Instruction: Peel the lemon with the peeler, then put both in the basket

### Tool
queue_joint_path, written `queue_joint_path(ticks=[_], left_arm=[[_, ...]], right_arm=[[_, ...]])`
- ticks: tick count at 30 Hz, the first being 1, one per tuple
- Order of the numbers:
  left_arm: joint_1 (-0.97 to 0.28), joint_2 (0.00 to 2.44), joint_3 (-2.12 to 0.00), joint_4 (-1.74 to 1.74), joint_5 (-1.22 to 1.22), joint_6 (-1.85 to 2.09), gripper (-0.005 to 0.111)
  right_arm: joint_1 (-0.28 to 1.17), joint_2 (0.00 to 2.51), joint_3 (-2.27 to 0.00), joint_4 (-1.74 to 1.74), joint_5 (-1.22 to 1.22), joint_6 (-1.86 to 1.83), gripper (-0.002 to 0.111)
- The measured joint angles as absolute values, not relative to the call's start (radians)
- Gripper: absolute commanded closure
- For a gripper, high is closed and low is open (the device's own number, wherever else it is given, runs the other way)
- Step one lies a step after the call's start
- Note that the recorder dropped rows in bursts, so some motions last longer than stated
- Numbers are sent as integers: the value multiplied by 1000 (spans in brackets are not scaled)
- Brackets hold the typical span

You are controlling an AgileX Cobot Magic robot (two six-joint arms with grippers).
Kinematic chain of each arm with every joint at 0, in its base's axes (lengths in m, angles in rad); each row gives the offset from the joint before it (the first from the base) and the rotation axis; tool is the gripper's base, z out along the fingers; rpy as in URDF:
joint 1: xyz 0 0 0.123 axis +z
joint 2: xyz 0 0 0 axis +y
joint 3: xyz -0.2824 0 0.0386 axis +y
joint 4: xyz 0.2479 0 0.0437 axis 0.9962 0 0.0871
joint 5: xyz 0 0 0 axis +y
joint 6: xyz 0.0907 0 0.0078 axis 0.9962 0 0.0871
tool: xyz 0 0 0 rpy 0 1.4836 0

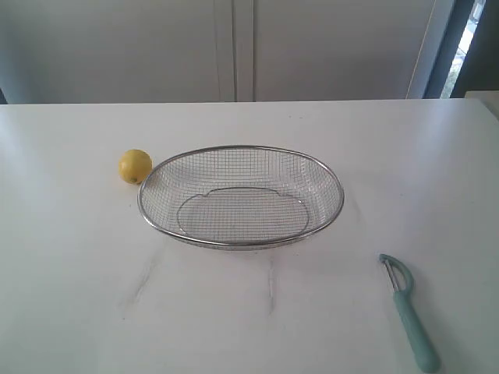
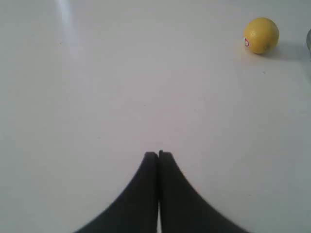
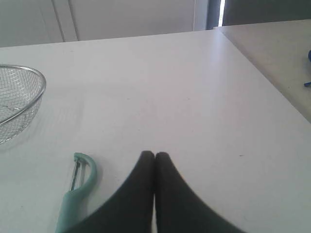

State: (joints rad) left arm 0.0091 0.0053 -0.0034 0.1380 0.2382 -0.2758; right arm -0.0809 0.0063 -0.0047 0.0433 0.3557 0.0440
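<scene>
A small yellow lemon rests on the white table just left of the wire-mesh basket, which holds nothing. The teal-handled peeler lies at the front right, its metal head toward the basket. Neither arm shows in the exterior view. In the left wrist view my left gripper is shut and holds nothing, with the lemon well ahead and off to one side. My right gripper is likewise shut and holds nothing, the peeler lying close beside it and the basket's rim farther off.
The white table ends at a far edge before pale cabinet doors. A second beige surface adjoins the table on the right, with a small blue object at its edge.
</scene>
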Motion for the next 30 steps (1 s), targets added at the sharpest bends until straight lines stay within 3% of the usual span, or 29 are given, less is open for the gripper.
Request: queue_joint_path(ticks=[17, 30], left_arm=[[9, 5, -3, 138, 238, -276, 107], [9, 5, -3, 138, 238, -276, 107]], right_arm=[[-81, 6, -5, 43, 350, 44, 108], [-81, 6, -5, 43, 148, 44, 108]])
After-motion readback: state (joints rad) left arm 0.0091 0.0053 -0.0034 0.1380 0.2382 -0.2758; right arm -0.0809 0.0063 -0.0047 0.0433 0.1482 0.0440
